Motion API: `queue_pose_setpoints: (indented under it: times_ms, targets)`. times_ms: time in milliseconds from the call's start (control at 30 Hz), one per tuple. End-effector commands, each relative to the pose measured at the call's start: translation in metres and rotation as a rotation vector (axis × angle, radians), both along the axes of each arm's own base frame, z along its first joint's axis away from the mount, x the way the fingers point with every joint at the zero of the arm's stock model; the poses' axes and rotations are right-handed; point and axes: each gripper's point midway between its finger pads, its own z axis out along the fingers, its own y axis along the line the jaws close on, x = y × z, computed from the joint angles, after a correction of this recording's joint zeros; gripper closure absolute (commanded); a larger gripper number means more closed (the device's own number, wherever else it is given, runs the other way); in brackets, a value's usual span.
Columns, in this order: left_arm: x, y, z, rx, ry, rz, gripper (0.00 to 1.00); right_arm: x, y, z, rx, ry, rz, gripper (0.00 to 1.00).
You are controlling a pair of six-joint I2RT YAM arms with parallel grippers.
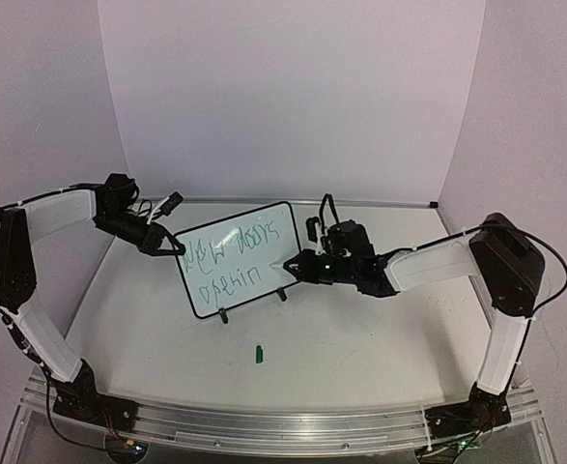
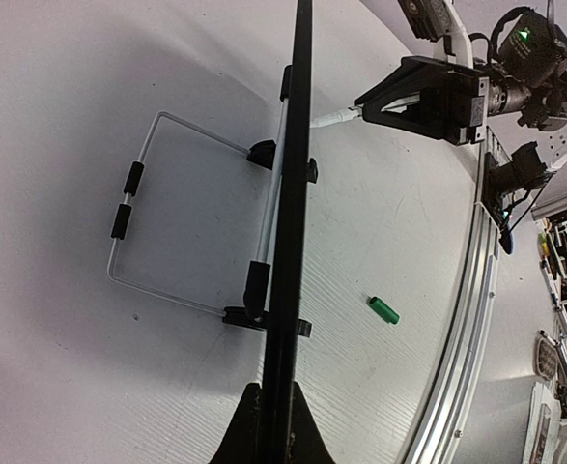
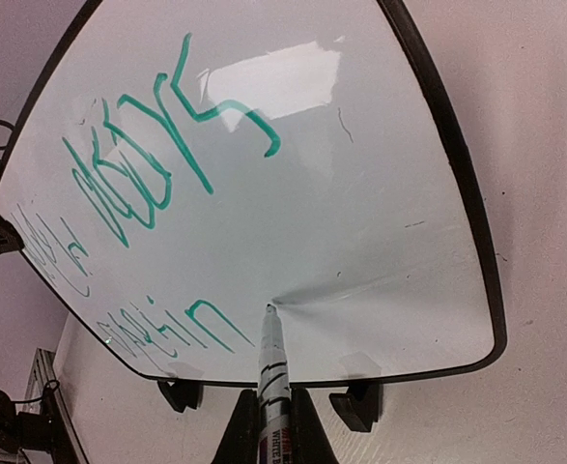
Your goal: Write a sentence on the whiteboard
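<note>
The marker tip rests on the whiteboard, on the second line.
Top view: the whiteboard stands in the middle of the table, with the left gripper clamped on its left edge and the right gripper closed on the marker. Left wrist: the board is edge-on, pinched between the jaws. Right wrist: the tip touches just after the last letter, so press lightly and move slowly. I cannot read the green sentence or the marker's label.

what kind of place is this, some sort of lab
Most likely a robotics lab test bench: a left arm and right arm bolted to an aluminium rail at the near edge of a white table, plain pale backdrop panels closing it in, and cluttered gear just beyond the rail.
</note>
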Motion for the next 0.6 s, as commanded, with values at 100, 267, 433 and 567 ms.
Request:
queue_pose_setpoints:
  times_ms: [100, 267, 433, 567]
  targets:
    - [0.016, 0.017, -0.006, 0.122, -0.059, 0.066, 1.00, 0.011, 0.011, 0.021, 0.064, -0.045, 0.021, 1.00]
    - [0.017, 0.017, -0.006, 0.122, -0.059, 0.067, 1.00, 0.011, 0.018, 0.022, 0.071, -0.046, 0.049, 1.00]
    - [0.017, 0.017, -0.005, 0.121, -0.061, 0.066, 1.00, 0.010, 0.022, 0.012, 0.067, -0.023, 0.069, 1.00]
    - [0.016, 0.017, -0.005, 0.119, -0.061, 0.066, 1.00, 0.006, 0.022, 0.004, 0.060, -0.001, 0.076, 1.00]
